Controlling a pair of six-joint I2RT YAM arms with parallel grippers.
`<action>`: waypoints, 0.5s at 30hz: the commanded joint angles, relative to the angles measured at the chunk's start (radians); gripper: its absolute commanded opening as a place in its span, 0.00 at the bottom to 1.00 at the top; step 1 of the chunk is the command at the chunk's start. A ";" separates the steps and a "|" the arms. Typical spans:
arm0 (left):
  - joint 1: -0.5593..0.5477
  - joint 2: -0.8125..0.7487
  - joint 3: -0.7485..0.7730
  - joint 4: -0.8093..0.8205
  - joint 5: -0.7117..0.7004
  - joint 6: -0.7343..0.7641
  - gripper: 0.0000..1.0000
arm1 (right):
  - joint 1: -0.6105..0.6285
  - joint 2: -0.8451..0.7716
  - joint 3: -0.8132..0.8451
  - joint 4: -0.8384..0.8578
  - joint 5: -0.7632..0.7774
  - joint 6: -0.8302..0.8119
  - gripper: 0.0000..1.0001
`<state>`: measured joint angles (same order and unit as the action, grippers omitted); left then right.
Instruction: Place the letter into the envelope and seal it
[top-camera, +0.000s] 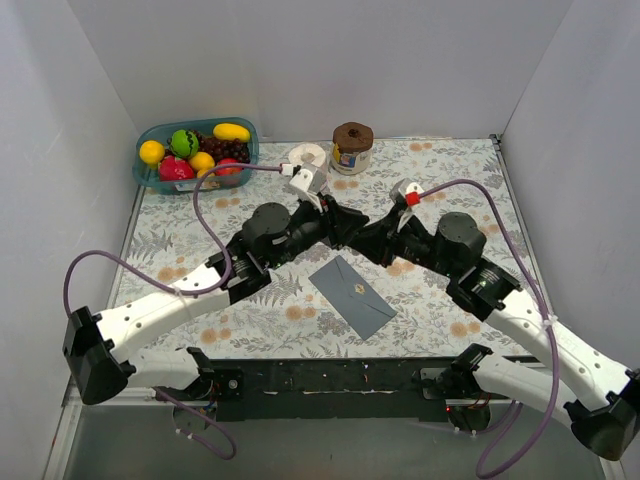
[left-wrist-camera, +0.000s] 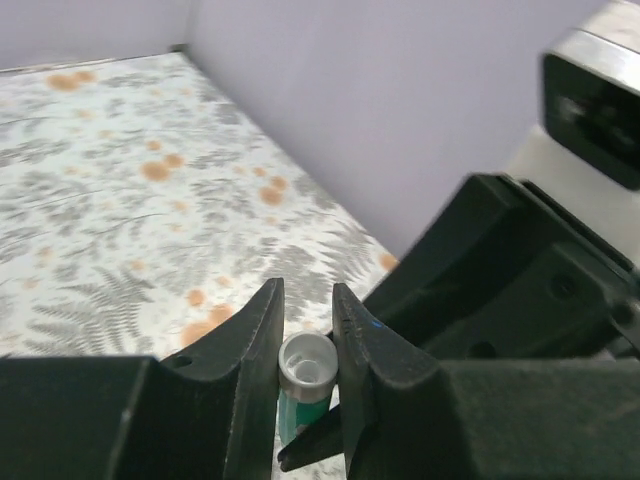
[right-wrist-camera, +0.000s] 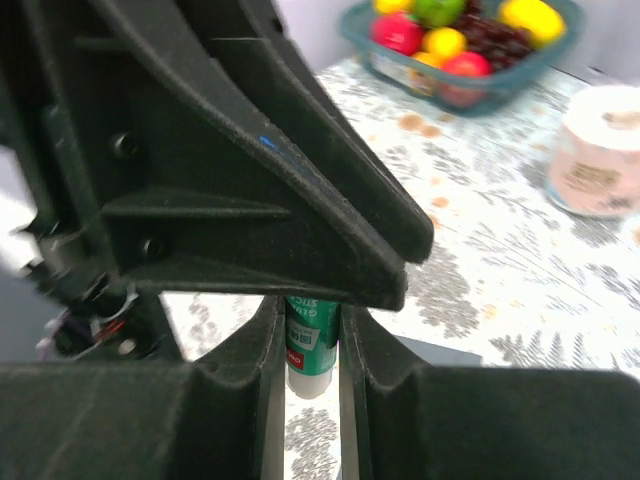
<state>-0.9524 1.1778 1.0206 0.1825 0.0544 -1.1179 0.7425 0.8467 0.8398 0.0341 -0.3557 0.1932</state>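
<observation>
The dark grey envelope lies flat on the patterned table with its small gold seal facing up; one of its corners shows in the right wrist view. The letter is out of view. Above and behind the envelope both grippers meet in mid-air on a green glue stick. My left gripper is shut on the stick's grey-white end. My right gripper is shut on the green body. In the top view the left gripper and right gripper stand tip to tip.
A teal basket of fruit stands at the back left. Beside it are a white tape roll and a jar with a brown lid. White walls enclose the table on three sides.
</observation>
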 joint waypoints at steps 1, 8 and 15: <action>0.004 0.118 0.116 -0.220 -0.407 0.007 0.00 | 0.009 0.095 0.019 0.081 0.415 0.077 0.01; -0.029 0.266 0.275 -0.295 -0.601 0.017 0.41 | 0.055 0.213 0.078 0.127 0.536 0.057 0.01; 0.044 0.074 0.087 0.010 -0.239 0.060 0.84 | 0.028 0.094 0.008 0.205 0.111 -0.121 0.01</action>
<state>-0.9367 1.4052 1.2049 0.0093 -0.4393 -1.0882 0.7795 1.0241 0.8383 0.0978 -0.0147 0.1738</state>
